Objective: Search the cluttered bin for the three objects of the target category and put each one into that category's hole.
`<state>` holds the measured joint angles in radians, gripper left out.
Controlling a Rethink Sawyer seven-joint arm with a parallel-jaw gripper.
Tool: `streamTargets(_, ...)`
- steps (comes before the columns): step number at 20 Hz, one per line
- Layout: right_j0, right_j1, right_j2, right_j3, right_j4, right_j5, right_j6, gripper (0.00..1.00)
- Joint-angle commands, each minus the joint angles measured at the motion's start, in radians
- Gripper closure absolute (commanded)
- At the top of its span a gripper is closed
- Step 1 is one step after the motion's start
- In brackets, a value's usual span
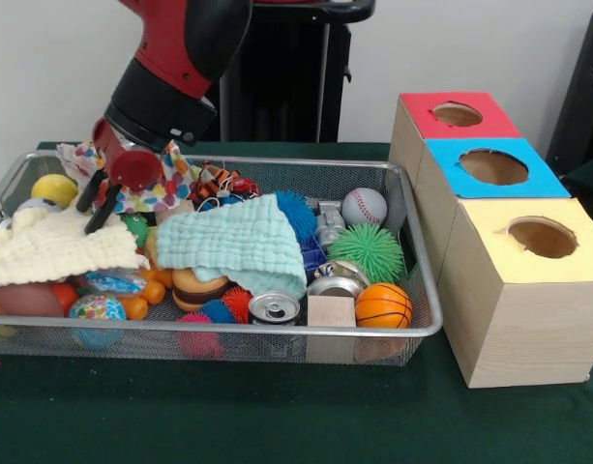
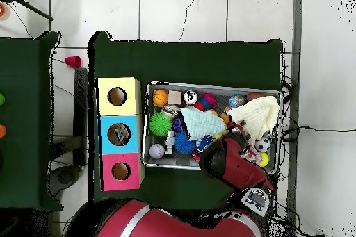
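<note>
Three lidded boxes flank your bin (image 1: 412, 329) in the front view; the blue-topped hole (image 1: 493, 166) sits mid-row, while your gripper (image 1: 95, 205), fingers parted and empty, hangs over the cream cloth (image 1: 54, 249), likely to uncover bottles, one visible at its edge. Overhead, something glinting lies inside that hole (image 2: 119, 134); no writing is legible.

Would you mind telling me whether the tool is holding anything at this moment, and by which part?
It is empty: the tool hangs over the cream cloth in the bin, with nothing visibly gripped.
</note>
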<state>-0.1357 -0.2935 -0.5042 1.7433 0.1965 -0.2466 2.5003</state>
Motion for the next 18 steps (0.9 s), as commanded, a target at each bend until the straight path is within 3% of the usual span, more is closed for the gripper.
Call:
streamTargets(1,-0.113,-0.091,0.146,-0.046,-0.173,0.427,-0.179,0.00)
streamTargets(9,-0.116,-0.001,0.187,-0.130,-0.200,0.389,-0.076,0.00)
streamTargets(18,-0.128,0.070,0.252,-0.211,-0.230,0.330,-0.029,0.00)
